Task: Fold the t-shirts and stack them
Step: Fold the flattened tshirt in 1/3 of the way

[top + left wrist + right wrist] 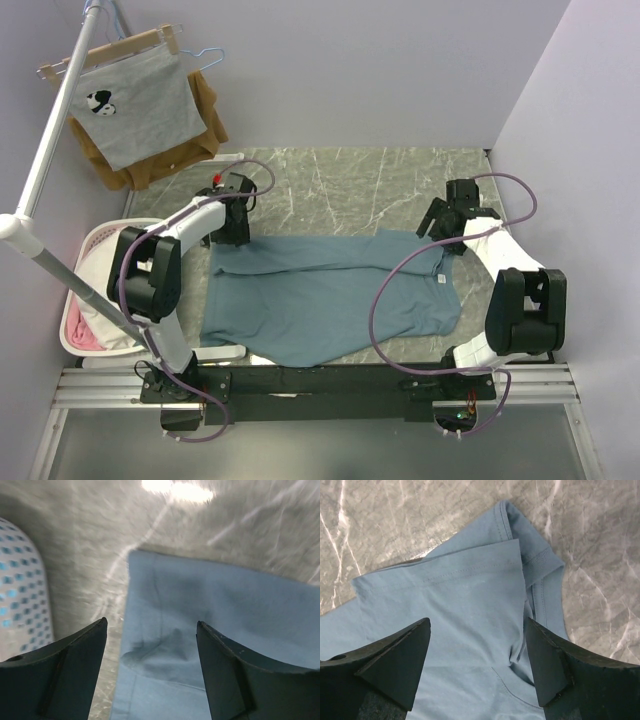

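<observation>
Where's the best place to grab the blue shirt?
Pinch the shirt at its two far corners, coming straight down from above. It lies flat on the table, and the open left gripper and right gripper hang over those corners.

We lose the hem of the t-shirt (pixel 320 300) behind the black rail (pixel 330 378) at 6 o'clock; our left wrist view is smeared, its basket (pixel 20 590) cut off at 9 o'clock.

Pale lilac walls (pixel 400 70) enclose a grey marble-pattern tabletop (pixel 350 190) on three sides. A white clothes rail (pixel 52 120) slants across the left side, above a white perforated basket (pixel 20 595). A bright reflection (pixel 175 490) glares on the tabletop.
</observation>
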